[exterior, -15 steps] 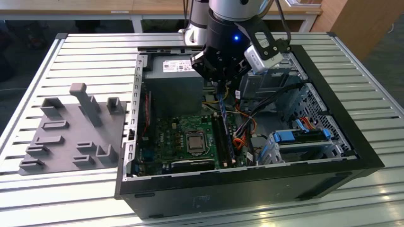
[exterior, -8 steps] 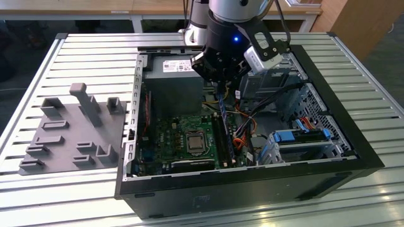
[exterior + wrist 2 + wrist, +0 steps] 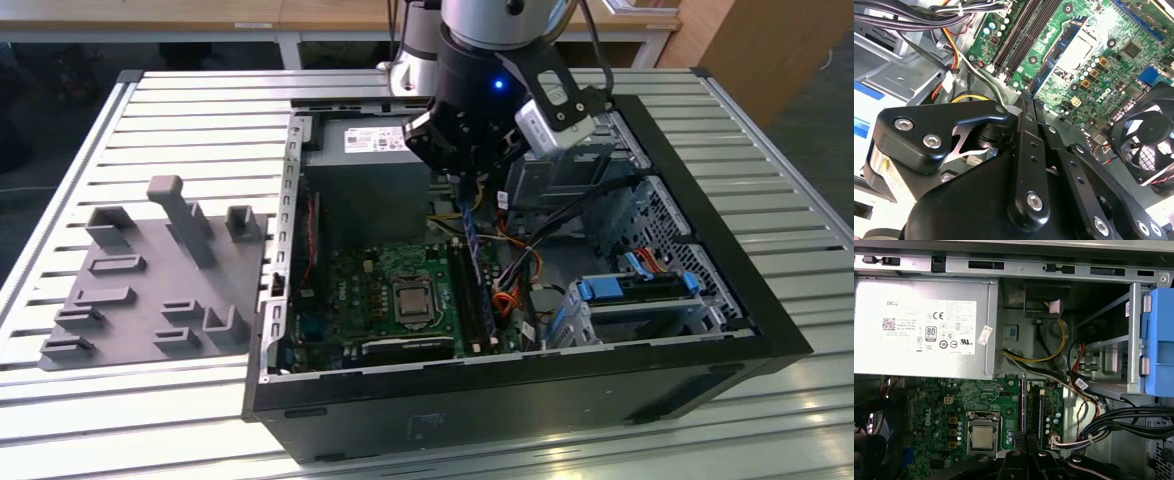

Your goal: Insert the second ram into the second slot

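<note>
My gripper (image 3: 461, 185) hangs inside the open computer case (image 3: 694, 375), over the motherboard. Its fingers are shut on the second ram (image 3: 470, 235), a thin blue stick that points down toward the dark memory slots (image 3: 478, 295) beside the processor socket. The stick's lower end is just above the slots. In the second wrist view the ram (image 3: 1056, 55) runs out from the shut gripper (image 3: 1026, 97) across the green board. In the first wrist view the ram shows edge-on as a thin line (image 3: 1023, 405) above the gripper (image 3: 1026, 442), lined up with the slots (image 3: 1034, 410).
The grey power supply (image 3: 924, 325) sits close behind the slots. Black cable bundles (image 3: 534, 240) and a drive bay with blue latches (image 3: 641, 285) crowd the exterior view's right. A fan (image 3: 1149, 135) stands by the board. A grey fixture rack (image 3: 147, 280) lies on the slatted table.
</note>
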